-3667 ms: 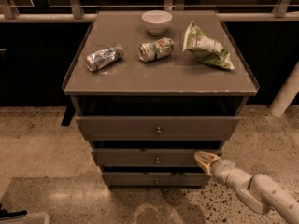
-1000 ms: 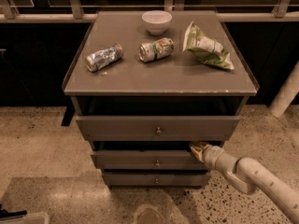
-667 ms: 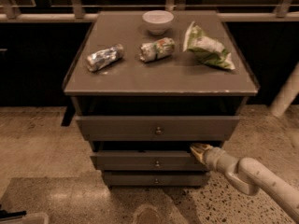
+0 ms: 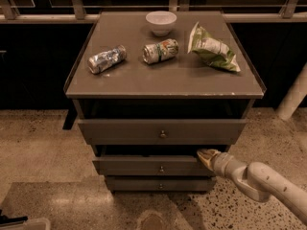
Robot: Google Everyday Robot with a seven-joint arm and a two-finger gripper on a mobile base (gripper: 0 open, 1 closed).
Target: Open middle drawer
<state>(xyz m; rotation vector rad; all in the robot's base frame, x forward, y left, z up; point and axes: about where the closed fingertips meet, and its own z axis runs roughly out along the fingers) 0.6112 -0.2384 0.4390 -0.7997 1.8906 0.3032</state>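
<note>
The middle drawer (image 4: pixel 144 166) is a flat grey-brown front with a small round knob (image 4: pixel 161 168), between a wider drawer above and a slimmer one below. It stands slightly forward of the bottom drawer, with a dark gap above it. My gripper (image 4: pixel 207 155) comes in from the lower right on a pale arm (image 4: pixel 259 178). Its tip is at the upper right corner of the middle drawer front, well to the right of the knob.
The top drawer (image 4: pixel 120 131) juts out above; the bottom drawer (image 4: pixel 134 183) sits just above the speckled floor. On the cabinet top (image 4: pixel 144 80) lie a white bowl (image 4: pixel 161 22), two crushed cans (image 4: pixel 106 59) (image 4: pixel 160 51) and a green chip bag (image 4: pixel 211 49).
Since the earliest frame the gripper has moved up and left to the middle drawer's upper right corner. It has hardly shifted over the last second; the middle drawer has come out a little since the earliest frame.
</note>
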